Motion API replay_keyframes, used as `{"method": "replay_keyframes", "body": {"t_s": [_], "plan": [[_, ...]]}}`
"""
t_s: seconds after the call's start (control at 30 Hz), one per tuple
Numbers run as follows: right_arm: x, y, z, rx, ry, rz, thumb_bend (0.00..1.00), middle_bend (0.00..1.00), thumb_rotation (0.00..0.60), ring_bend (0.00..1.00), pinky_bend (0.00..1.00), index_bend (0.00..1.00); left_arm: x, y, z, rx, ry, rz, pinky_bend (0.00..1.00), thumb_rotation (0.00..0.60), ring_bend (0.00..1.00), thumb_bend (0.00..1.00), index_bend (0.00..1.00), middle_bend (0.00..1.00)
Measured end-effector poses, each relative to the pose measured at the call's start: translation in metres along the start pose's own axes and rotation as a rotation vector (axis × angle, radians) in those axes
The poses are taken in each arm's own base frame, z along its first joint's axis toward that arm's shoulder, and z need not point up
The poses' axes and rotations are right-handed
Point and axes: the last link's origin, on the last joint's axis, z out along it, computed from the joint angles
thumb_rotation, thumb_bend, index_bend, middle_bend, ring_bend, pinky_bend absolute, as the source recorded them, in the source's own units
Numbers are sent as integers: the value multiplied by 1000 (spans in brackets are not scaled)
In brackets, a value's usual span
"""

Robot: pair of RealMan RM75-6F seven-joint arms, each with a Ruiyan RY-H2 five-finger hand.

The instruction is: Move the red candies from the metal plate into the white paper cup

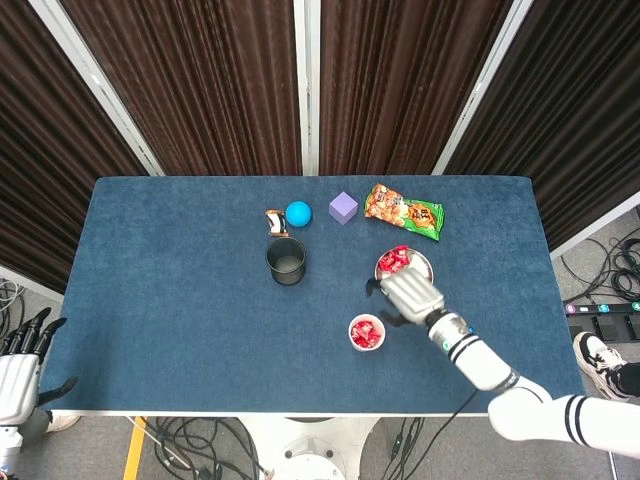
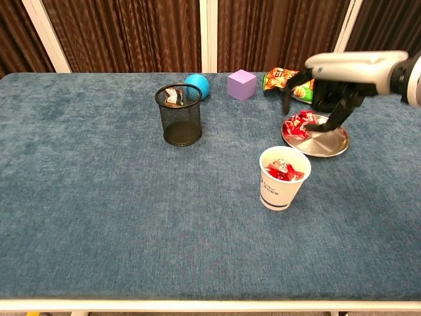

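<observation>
Red candies sit heaped at the left edge of the metal plate, and more fill the white paper cup just in front of it. The right hand hovers over the plate, fingers spread, nothing in its hold. The left hand hangs off the table's corner, fingers apart.
</observation>
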Motion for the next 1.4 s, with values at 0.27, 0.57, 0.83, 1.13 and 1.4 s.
{"method": "replay_keyframes", "body": {"t_s": [0.27,0.57,0.83,1.13,1.4], "plan": [[2,46,42,-225,-13,-42,308,959,600,925,1000,371,-1,-1,0,4,-3,1,195,600,141,0,214,161],[-13,45,88,-309,-82,-61,363,959,600,925,1000,371,-1,-3,-2,17,-8,2,194,600,140,0,214,161],[-24,45,96,-335,-128,-70,366,959,600,925,1000,371,-2,-5,-2,24,-13,2,194,600,140,0,214,161],[-32,48,87,-336,-155,-61,366,959,600,925,1000,371,-3,-3,-2,13,-6,-4,194,600,140,0,214,161],[-29,49,77,-333,-119,-60,210,958,600,925,1000,372,-3,-2,-2,6,-1,-9,194,600,140,0,214,161]]}}
